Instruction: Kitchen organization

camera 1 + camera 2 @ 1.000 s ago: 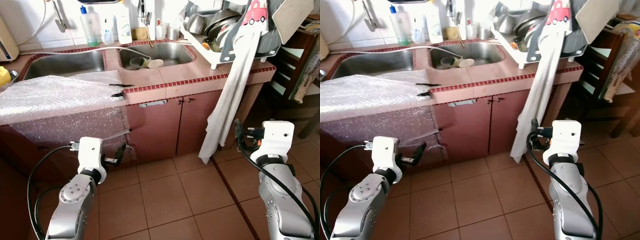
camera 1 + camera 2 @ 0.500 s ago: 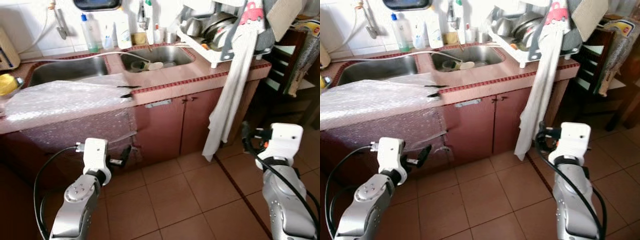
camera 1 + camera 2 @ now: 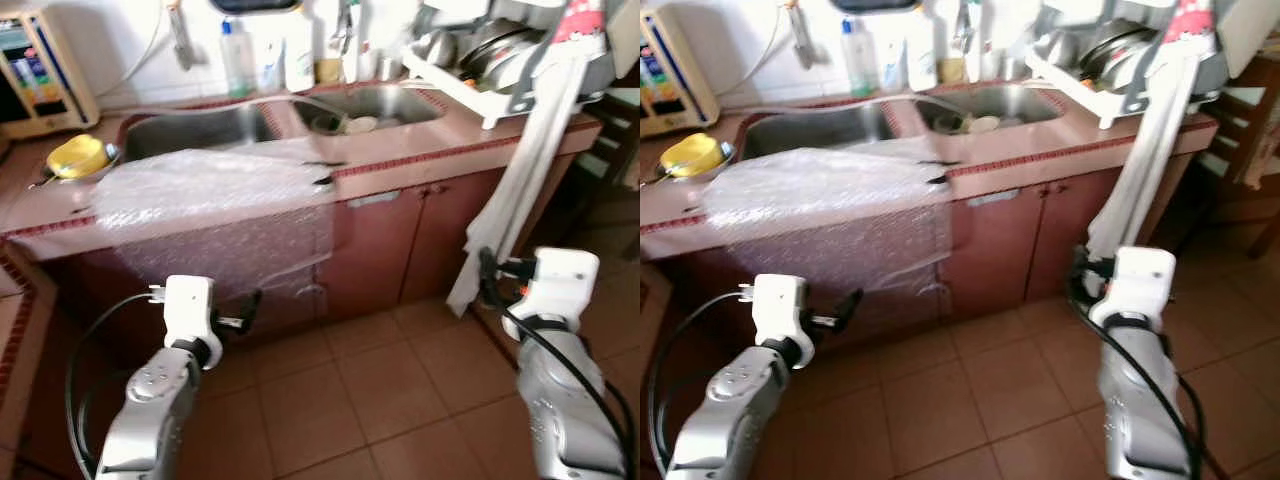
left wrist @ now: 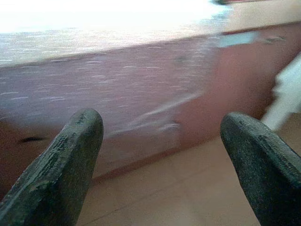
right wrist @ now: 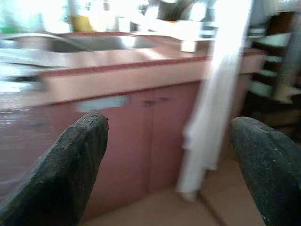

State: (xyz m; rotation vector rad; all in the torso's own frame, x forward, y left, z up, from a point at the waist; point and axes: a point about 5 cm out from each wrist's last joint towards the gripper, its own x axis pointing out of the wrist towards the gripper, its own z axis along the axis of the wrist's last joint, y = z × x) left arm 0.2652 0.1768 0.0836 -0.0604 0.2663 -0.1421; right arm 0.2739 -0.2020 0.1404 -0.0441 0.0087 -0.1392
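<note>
Both grippers hang low over the tiled floor point(image 3: 380, 380) in front of a pink kitchen counter point(image 3: 420, 160), each with its fingers spread wide and holding nothing. The left gripper point(image 4: 160, 169) points at the cabinet front, and directly ahead of it and above hangs a sheet of bubble wrap point(image 3: 215, 195). The sheet lies across the countertop with its long axis running along the counter edge, and one part droops over the front, covering the cabinet face down toward this gripper's height. Beyond the wrap sits a double steel sink point(image 3: 250, 120) with dishes in the far basin; bottles point(image 3: 235, 55) stand along the wall behind it, and a yellow object point(image 3: 78, 155) rests on the counter well off to the left.

The right gripper point(image 5: 174, 160) faces the cabinet doors point(image 3: 400, 240). Just beside it, a white cloth point(image 3: 525, 180) hangs from the counter corner almost to the floor, between this gripper and a dish rack point(image 3: 510, 65) loaded with metal pans above.
</note>
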